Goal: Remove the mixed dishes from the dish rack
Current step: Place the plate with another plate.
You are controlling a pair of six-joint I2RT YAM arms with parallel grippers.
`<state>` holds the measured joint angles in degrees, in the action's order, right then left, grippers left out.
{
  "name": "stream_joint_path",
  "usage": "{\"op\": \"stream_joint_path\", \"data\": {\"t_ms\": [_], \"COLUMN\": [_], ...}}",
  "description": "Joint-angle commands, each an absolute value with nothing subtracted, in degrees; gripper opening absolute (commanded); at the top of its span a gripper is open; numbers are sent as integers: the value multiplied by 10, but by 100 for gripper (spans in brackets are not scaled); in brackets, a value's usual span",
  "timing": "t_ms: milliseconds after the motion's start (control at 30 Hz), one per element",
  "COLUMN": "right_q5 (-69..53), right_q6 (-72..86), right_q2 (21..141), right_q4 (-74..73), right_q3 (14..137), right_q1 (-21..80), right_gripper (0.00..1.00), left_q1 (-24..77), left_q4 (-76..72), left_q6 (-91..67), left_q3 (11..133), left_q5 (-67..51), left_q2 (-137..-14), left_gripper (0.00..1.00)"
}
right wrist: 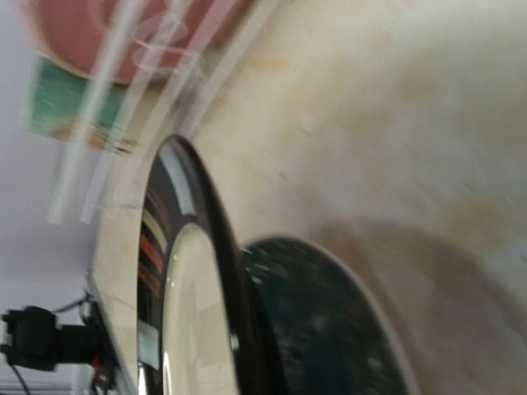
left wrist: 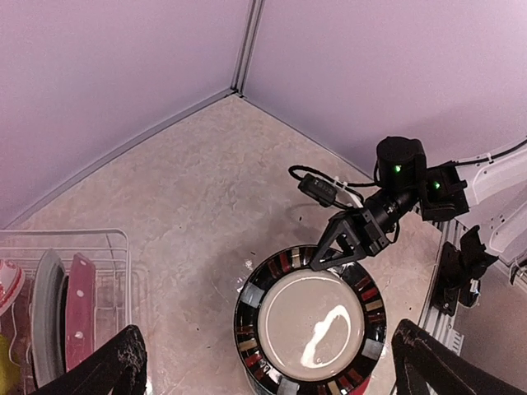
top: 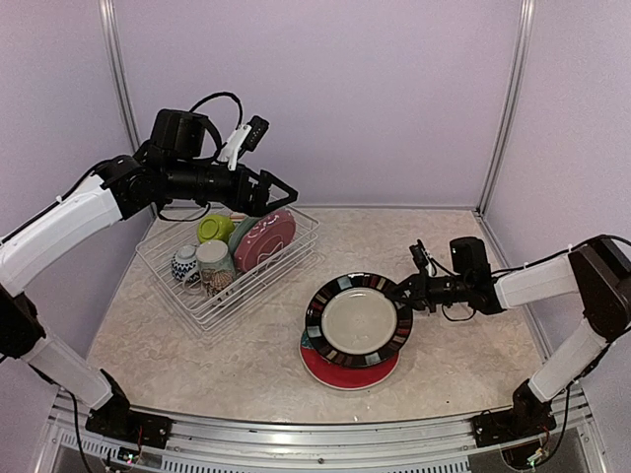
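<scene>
The black-rimmed striped ceramic plate [top: 357,320] is outside the white wire dish rack [top: 261,286]. It is held in the air just above a red ceramic plate [top: 347,378] on the beige mottled surface [top: 197,360], to the rack's right. Stacking looks to be the aim: unloaded plates would share one pile, which saves room on the surface and keeps them within the right arm's reach. The striped plate is a little off-centre, so the red rim shows along its near edge.

The right end effector [top: 402,293] is clenched at the striped plate's right rim. In the left wrist view its fingers [left wrist: 333,247] appear to pinch that rim. An edge grip suits a flat plate, since it offers nothing else to take hold of. The right wrist view is blurred and shows the plate edge-on, so it cannot be told how far the plate is above the red one.

The left end effector [top: 281,195] hangs released, jaws spread wide, above the rack's far-right end. Below it is the pink dotted plate [top: 268,239], which stands on edge in the slots. Standing upright exposes the plate's top rim, which is probably why the arm is positioned overhead. Also in the rack are a lime green bowl [top: 215,228], a blue-and-white bowl [top: 184,263] and a cream patterned mug [top: 215,266], so most of the unloading is not yet done.
</scene>
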<state>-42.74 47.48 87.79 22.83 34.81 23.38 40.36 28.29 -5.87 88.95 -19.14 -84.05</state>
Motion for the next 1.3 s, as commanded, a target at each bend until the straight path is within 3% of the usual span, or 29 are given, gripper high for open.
{"op": "stream_joint_path", "data": {"t_ms": [0, 433, 667, 967, 1167, 1267], "right_q5": [-464, -467, -381, -339, -292, -267], "right_q6": [463, 464, 386, 354, 328, 318], "right_q2": [901, 958, 933, 899, 860, 843], "right_q4": [288, 289, 136, 56, 4, -26], "right_q3": [351, 346, 366, 378, 389, 392], "right_q1": [250, 270, 271, 277, 279, 280], "right_gripper": [0, 0, 21, 50, 70, 76], "left_q1": [365, 323, 278, 232, 209, 206], "left_q4": [252, 270, 283, 338, 372, 396], "left_q6": [-83, -38, -66, -103, -119, -115], "left_q3": [870, 845, 860, 913, 944, 964], "left_q5": [-216, -216, -240, -252, -294, -296], "left_q2": [-813, -812, -844, -912, -957, -983], "left_gripper": [99, 99, 99, 99, 89, 79]}}
